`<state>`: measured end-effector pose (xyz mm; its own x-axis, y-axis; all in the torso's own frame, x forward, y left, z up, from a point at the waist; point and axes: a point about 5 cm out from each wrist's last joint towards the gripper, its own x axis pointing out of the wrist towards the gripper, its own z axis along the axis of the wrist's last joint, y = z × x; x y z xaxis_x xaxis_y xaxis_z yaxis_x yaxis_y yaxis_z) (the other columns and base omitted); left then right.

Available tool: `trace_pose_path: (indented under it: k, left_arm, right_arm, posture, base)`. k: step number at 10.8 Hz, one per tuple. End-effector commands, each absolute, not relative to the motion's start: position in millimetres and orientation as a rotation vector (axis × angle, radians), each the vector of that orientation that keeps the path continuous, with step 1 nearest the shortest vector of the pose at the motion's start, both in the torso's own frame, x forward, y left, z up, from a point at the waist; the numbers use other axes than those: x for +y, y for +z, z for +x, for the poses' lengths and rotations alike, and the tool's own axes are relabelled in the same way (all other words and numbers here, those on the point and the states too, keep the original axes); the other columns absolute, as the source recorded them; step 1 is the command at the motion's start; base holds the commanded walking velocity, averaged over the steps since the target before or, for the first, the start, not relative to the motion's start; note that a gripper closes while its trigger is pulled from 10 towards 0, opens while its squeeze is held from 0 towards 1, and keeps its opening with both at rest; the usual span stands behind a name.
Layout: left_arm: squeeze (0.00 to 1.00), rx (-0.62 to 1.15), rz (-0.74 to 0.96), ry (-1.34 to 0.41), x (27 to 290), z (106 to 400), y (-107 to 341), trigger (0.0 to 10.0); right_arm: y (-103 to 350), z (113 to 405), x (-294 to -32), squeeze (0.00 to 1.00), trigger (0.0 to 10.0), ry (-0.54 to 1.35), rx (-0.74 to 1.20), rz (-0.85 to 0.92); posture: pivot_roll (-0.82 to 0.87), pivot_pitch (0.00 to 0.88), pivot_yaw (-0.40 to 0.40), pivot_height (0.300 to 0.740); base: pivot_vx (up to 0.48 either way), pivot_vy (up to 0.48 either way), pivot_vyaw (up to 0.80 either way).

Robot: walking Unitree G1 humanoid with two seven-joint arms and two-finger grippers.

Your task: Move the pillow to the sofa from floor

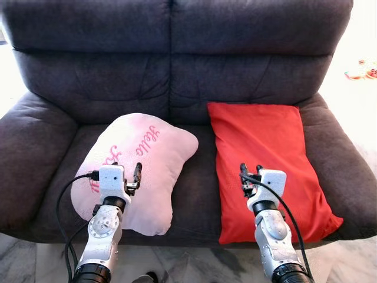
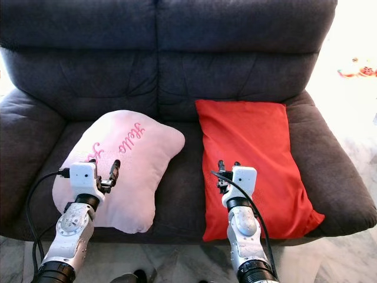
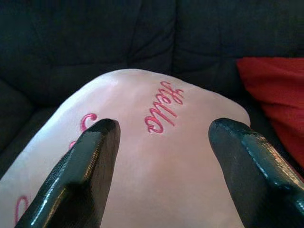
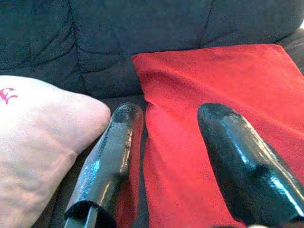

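A pink pillow [image 1: 141, 162] with "Hello" stitched in pink thread lies flat on the left seat of the dark grey sofa [image 1: 177, 76]. On the right seat lies a red pillow [image 1: 265, 153], its front corner hanging over the seat edge. My left gripper [image 3: 164, 130] hovers just above the pink pillow's front half, open, with nothing between its fingers. My right gripper [image 1: 251, 170] stands open over the near left part of the red pillow, holding nothing.
The sofa's padded armrests [image 1: 29, 153] rise at both sides and its backrest stands behind the pillows. A strip of dark seat [image 1: 197, 188] shows between the two pillows. Pale marble floor [image 1: 194, 262] runs along the sofa front. A small red object [image 1: 362, 71] lies on the floor at the far right.
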<state>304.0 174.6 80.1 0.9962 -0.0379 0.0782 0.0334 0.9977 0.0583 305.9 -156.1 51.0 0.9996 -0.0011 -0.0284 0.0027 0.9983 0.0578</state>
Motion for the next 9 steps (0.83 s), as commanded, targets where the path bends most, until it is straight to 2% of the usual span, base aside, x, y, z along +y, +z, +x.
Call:
trace_pose_path:
  k: [1, 9]
  left_arm:
    - [0.00, -0.067, 0.071, -0.044, 175.3, 299.7, 74.4, 10.0]
    - [0.00, -0.091, 0.065, -0.031, 176.2, 302.0, 79.7, 10.0]
  right_arm:
    - [53.9, 304.9, -156.3, 0.00, 10.0, -0.002, 0.005, 0.056]
    - [55.0, 305.7, -152.7, 0.00, 10.0, 0.020, 0.000, 0.034]
  posture:
    - [0.16, 0.096, -0.015, 0.740]
    - [0.16, 0.138, -0.024, 0.740]
  base:
    - [0.000, 0.000, 0.00]
    - [0.000, 0.000, 0.00]
